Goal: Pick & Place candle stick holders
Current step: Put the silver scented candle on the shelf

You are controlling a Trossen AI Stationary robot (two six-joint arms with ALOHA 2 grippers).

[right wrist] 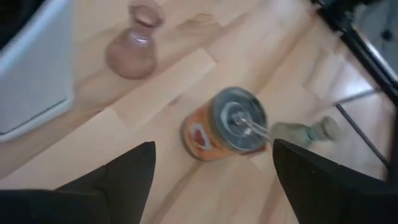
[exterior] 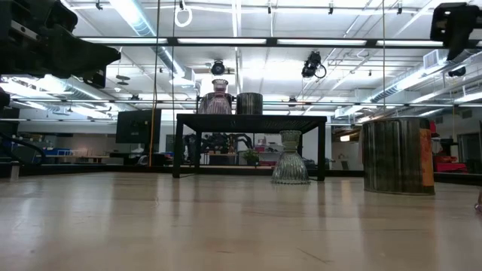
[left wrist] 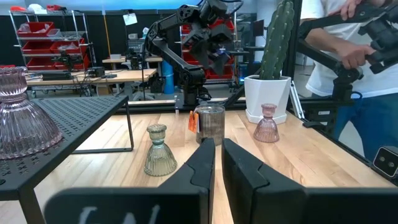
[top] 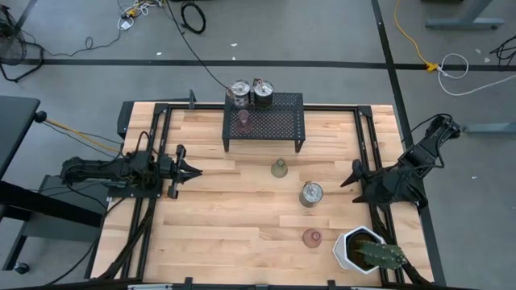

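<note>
The right hand (right wrist: 211, 168), fingers wide apart and empty, hovers to the right of the metallic can (right wrist: 227, 124); the left hand (left wrist: 217, 163) is nearly together, empty.

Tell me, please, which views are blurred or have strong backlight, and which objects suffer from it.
Right wrist view: motion-blurred, smearing the metallic can and pink holder. Low view: bright ceiling lights behind leave the rack dark against them. Left wrist view: sharp on the olive-green holder. High view: evenly lit.
</note>
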